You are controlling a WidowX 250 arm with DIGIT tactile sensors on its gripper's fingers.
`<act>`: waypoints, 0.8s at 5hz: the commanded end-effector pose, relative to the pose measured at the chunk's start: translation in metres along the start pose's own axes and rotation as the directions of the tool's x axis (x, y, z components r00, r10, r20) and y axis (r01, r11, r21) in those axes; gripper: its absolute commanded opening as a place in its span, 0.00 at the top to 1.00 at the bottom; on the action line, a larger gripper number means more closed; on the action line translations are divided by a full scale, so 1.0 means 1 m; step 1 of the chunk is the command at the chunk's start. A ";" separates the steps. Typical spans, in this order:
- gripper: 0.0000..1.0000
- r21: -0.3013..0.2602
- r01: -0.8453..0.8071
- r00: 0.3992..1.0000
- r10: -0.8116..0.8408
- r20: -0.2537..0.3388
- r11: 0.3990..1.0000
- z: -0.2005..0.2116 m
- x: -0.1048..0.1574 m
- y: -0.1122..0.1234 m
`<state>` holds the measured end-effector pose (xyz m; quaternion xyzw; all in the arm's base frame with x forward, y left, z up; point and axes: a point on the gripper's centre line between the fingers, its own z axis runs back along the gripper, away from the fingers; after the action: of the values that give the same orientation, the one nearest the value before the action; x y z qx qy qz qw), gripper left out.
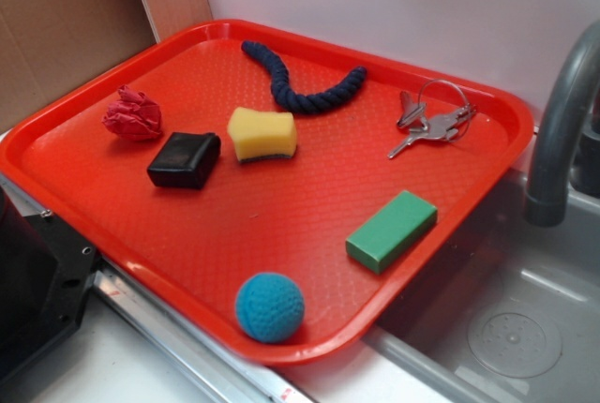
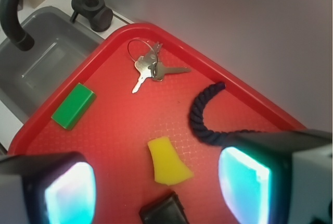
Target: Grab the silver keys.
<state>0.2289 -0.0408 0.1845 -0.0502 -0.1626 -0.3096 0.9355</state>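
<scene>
In the wrist view the tool (image 2: 156, 182) hangs high with its pads spread wide, gripping nothing. Left to right across the red tray (image 1: 309, 351): the green block (image 2: 73, 105) at nine o'clock, the silver keys (image 2: 150, 70) toward twelve near the far rim, the navy rope (image 2: 205, 114) at two. The keys lie flat and thin, so the pads may skid over them or catch only the wire ring.
</scene>
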 end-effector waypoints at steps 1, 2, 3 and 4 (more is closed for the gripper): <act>0.00 0.021 0.007 1.000 -0.007 0.025 1.000 0.010 0.009 -0.003; 0.00 0.054 0.057 0.993 -0.051 -0.106 0.997 -0.042 0.037 -0.012; 0.00 0.061 0.194 0.975 -0.185 -0.119 0.979 -0.077 0.054 -0.027; 0.00 0.072 0.258 0.964 -0.253 -0.077 0.963 -0.097 0.062 -0.026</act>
<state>0.2867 -0.1041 0.0994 0.0165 -0.1299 -0.4188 0.8986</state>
